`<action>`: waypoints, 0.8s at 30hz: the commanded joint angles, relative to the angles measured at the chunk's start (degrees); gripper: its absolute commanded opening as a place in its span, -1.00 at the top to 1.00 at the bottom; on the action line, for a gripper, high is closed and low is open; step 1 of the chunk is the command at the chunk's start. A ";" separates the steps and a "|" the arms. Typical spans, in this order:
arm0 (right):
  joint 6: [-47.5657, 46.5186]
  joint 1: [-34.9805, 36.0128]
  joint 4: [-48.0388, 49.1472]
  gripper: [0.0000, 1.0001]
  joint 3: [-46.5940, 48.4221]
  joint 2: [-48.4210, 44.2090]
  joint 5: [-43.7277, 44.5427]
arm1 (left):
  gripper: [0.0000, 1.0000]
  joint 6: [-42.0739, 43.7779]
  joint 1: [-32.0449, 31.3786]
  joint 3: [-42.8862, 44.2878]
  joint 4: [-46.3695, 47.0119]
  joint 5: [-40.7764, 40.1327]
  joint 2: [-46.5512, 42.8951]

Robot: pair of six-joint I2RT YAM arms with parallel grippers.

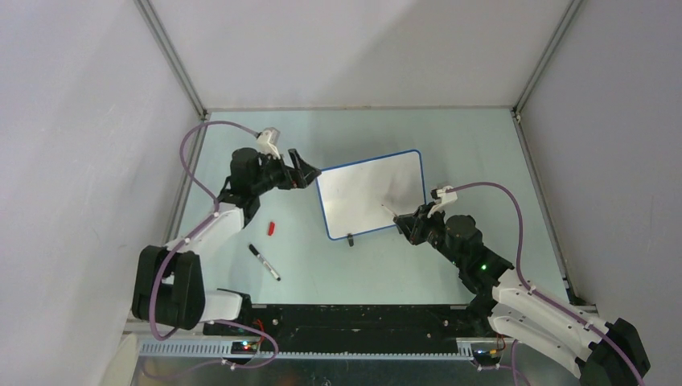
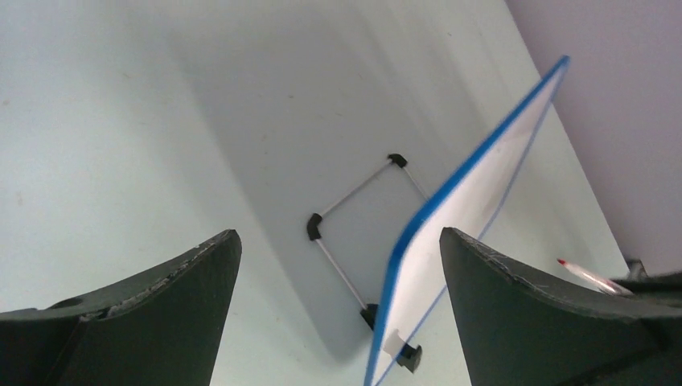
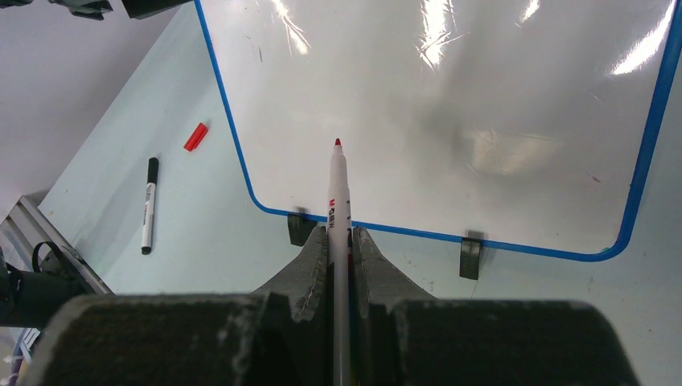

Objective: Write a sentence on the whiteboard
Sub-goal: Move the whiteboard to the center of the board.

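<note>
Altogether one whiteboard, two markers

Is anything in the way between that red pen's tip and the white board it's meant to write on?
Nothing visible. The red marker in the right arm's jaws points straight at the bare whiteboard; the black marker and red cap lie well off to one side.
</note>
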 commanded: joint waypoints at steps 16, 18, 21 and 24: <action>-1.26 -0.27 2.09 1.00 -0.56 0.53 1.62 | -0.99 -7.37 -1.32 -25.44 46.06 -9.41 -5.62; -1.42 -0.26 2.34 1.00 -0.60 0.70 1.88 | -0.99 -9.00 -1.32 -26.48 50.03 -7.63 -4.62; -1.67 -0.27 2.50 1.00 -0.67 0.95 2.28 | -0.99 -9.10 -1.28 -28.49 54.87 -3.51 -4.08; -1.74 -0.32 3.11 1.00 -1.01 1.24 2.35 | -0.99 -8.08 -1.29 -28.77 55.35 -1.56 -5.12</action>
